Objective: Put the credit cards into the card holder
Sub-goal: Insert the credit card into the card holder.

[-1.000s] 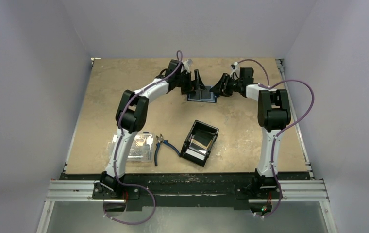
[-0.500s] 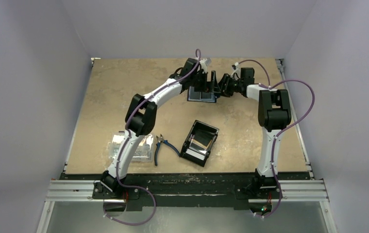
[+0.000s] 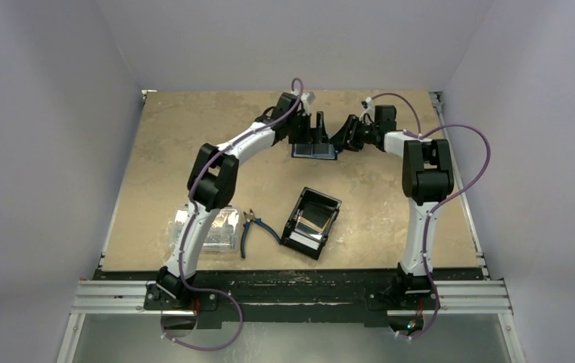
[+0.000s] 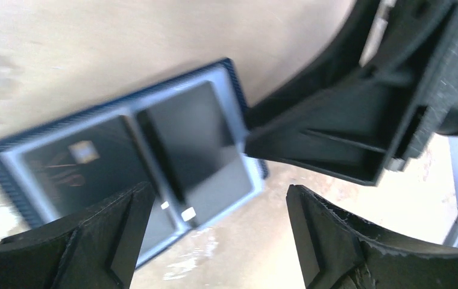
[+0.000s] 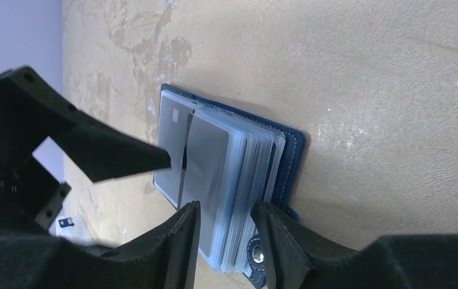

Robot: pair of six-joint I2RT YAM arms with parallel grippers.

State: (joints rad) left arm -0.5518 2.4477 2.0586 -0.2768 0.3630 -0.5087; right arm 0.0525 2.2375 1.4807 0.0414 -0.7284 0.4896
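- Far left, near my edge of the table [image 3: 171, 151], the clear plastic box [image 3: 207, 231] and the blue-handled pliers [image 3: 250, 231] just beside it lie well apart from the work. I judge they have no part in this job
- The black tray [image 3: 313, 221] sits mid-table at a slant, between the arm bases and the wallet, where I reckon either arm can dip in. The pale flat pieces inside I take for credit cards [image 3: 305, 240] yet to be loaded, though from above they're too small for me to be sure
- The left gripper [image 4: 217, 201] hangs over the wallet's left half with its fingers spread wide and nothing between them. From the right wrist I see one fingertip pointing at a grey chip card [image 5: 172, 129] on that face. I read this as being poised to press or nudge the card home
- The card holder [image 3: 315, 150] lies open and flat at the far side of the table, navy cover down and inner faces up, so the pockets are exposed. I can't tell whether the chip card is fully inside a pocket or only resting on it
- The right gripper [image 5: 226, 211] comes in low from the right, fingers narrow, with the bundle of clear sleeves filling the gap between them. I judge it's pinning the wallet open and steady so it can't slide or fold while the other arm works
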